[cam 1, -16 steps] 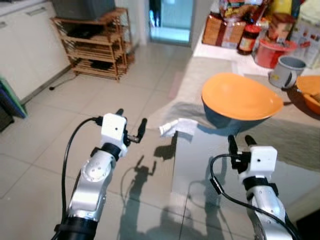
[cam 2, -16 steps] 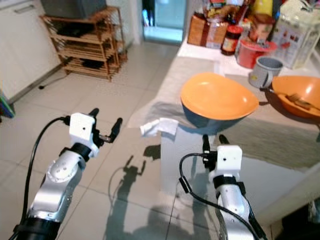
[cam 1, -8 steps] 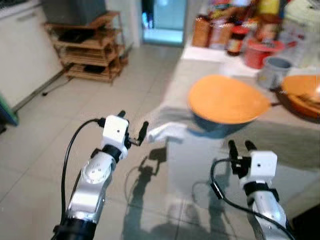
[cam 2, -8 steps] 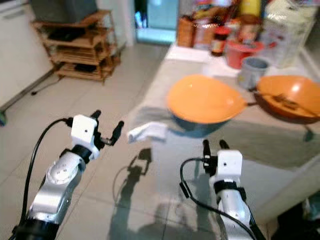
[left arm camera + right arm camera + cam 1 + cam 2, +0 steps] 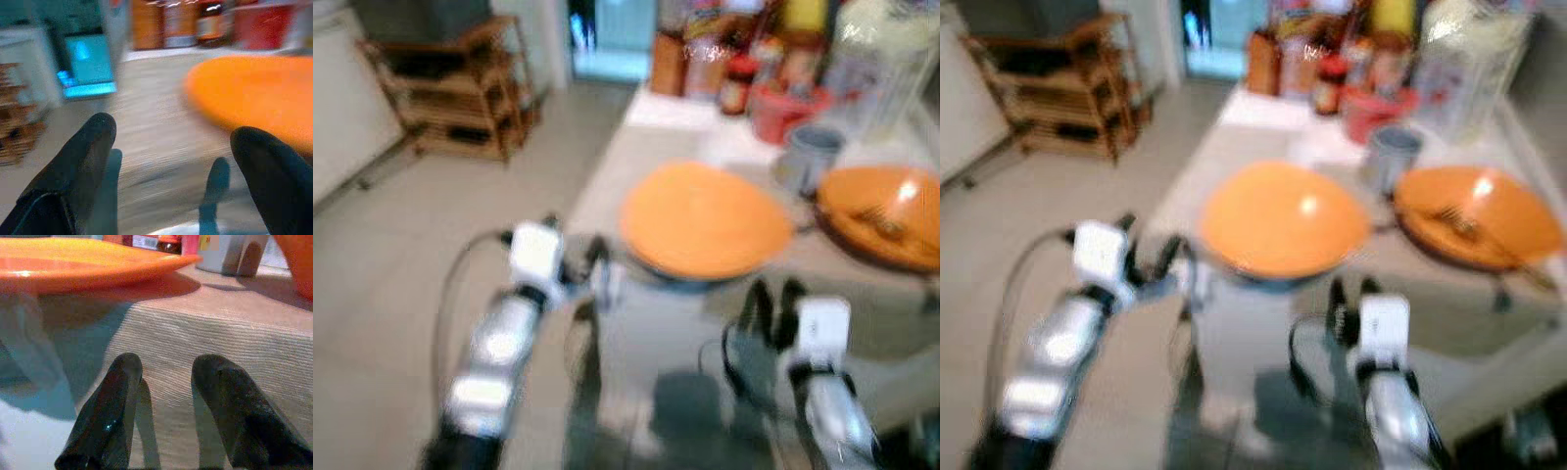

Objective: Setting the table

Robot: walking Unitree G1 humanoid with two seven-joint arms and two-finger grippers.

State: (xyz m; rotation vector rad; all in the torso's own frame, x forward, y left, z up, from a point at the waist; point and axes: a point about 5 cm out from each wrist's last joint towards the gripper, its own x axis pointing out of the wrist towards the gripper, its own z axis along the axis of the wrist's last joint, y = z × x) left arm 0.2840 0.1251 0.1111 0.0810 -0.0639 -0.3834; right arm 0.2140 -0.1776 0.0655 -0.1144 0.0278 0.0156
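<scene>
Two orange bowls sit on the table (image 5: 1449, 294) before us. We take the large, shallow orange bowl (image 5: 1283, 220) near the table's front corner as our landmark. The second orange bowl (image 5: 1479, 215), with a fork in it, lies to its right, and a grey mug (image 5: 1389, 157) stands just behind and between them. Our left gripper (image 5: 576, 264) hovers at the landmark's left edge, fingers (image 5: 73, 161) spread apart, holding nothing. Our right gripper (image 5: 1351, 299) hangs just in front of the landmark over the ribbed beige cloth (image 5: 205, 323), fingers (image 5: 110, 416) parted and empty. Jars and packets crowd the table behind the landmark, blurred.
</scene>
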